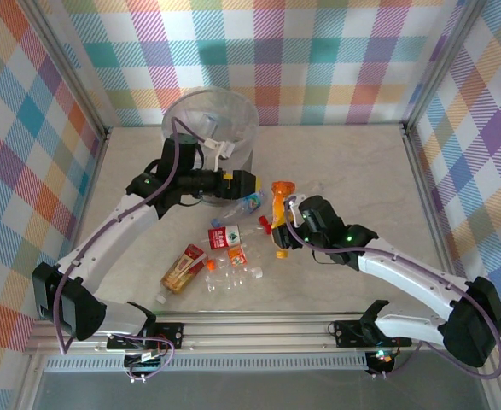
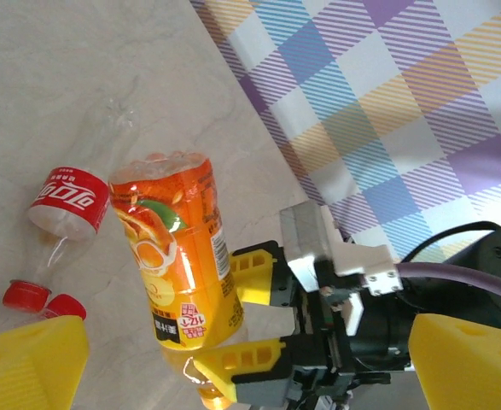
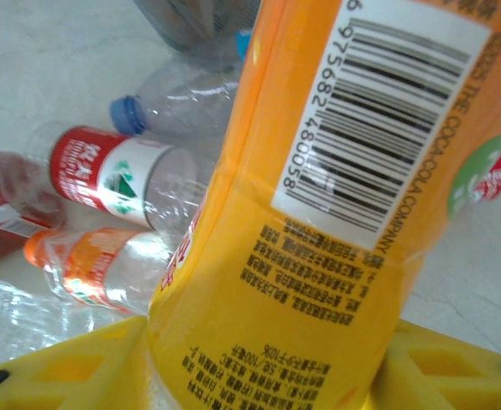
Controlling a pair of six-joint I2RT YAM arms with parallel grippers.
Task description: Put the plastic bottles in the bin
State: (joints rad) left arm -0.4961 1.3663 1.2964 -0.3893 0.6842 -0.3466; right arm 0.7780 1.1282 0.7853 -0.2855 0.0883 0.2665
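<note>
Orange bottle (image 3: 318, 213), pinched between my right gripper's (image 1: 277, 226) yellow fingers (image 3: 71, 363), hangs clear of the table (image 1: 361, 171) (or so it looks), its long axis running away from me. The bin (image 1: 248, 145) lies up and to the left of it, just past the left gripper (image 1: 247, 183), which is spread and empty. I judge the carry is mine.

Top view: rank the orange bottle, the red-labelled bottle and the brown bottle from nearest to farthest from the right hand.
1. orange bottle: gripped in the right hand itself.
2. red-labelled bottle: lying in the pile just to the hand's left.
3. brown bottle: at the pile's far left end, toward the table's near edge.
</note>
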